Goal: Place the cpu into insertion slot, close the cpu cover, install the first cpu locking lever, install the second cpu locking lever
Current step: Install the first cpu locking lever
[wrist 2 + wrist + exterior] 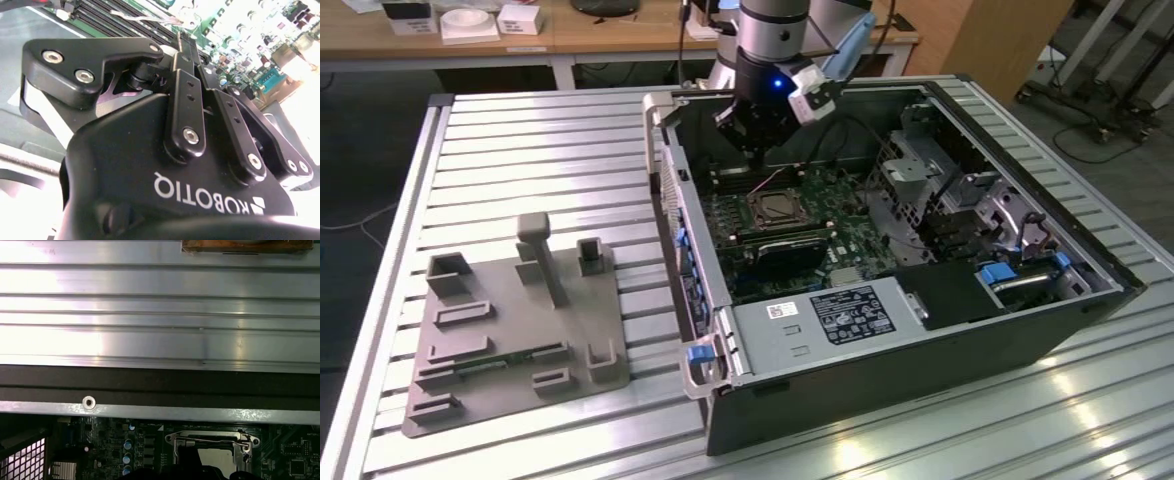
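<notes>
Claw (758, 152) hangs over the far part of the open case (1067, 330), tip pointing down just beyond the socket (779, 207); can't tell from exterior view if spread or pressed together. In the second wrist view the claw body (175, 200) is close up w/ black linkages running toward the green board (240, 55); fingers pressed together, and it's not pinching anything.

Socket sits approx mid-board in exterior view, silvery rim w/ a dark square centre. First wrist view shows it closer: cover (212, 439) w/ silvery frame lying flat over the socket, a thin lever (210, 441) across its far edge, pale cpu (216, 459) top visible through the window cut-out. Dark claw part overlaps the near edge of the socket there. Capacitors and small parts on board left of socket in that view.

Case lies on its side on the ribbed metal table (520, 160), toward the exterior view's right. Black label plate (854, 312) near the case's near end, blue clips (998, 274) at near-right. Grey fixture plate (507, 320) w/ upright blocks sits on the table at the exterior view's left, well apart from case. Wooden bench (627, 30) w/ small boxes beyond the table.
</notes>
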Motion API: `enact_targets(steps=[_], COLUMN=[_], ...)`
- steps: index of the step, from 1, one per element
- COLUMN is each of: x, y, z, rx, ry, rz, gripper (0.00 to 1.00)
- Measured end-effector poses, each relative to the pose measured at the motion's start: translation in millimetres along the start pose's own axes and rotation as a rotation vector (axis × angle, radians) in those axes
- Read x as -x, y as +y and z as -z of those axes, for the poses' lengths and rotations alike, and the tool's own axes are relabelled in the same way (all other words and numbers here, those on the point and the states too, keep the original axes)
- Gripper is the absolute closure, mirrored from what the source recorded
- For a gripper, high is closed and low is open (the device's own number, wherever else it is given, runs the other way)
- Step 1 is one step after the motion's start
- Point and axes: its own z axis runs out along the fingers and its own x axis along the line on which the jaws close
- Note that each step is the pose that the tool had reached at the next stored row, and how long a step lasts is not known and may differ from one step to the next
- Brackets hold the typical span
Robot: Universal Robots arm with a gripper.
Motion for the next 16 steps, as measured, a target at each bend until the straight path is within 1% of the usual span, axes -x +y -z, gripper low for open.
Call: enact_targets(steps=[5, 10, 16], x=[2.8, 5.5, 15.6], y=[-0.1, -0.3, 1.2], z=[-7.5, -11.8, -17.9], rx=[-0.0006, -0.0022, -0.0021], ry=[0.0001, -0.0007, -0.001], rz=[-0.001, -0.036, -0.041], gripper=[0.89, 0.89, 0.89])
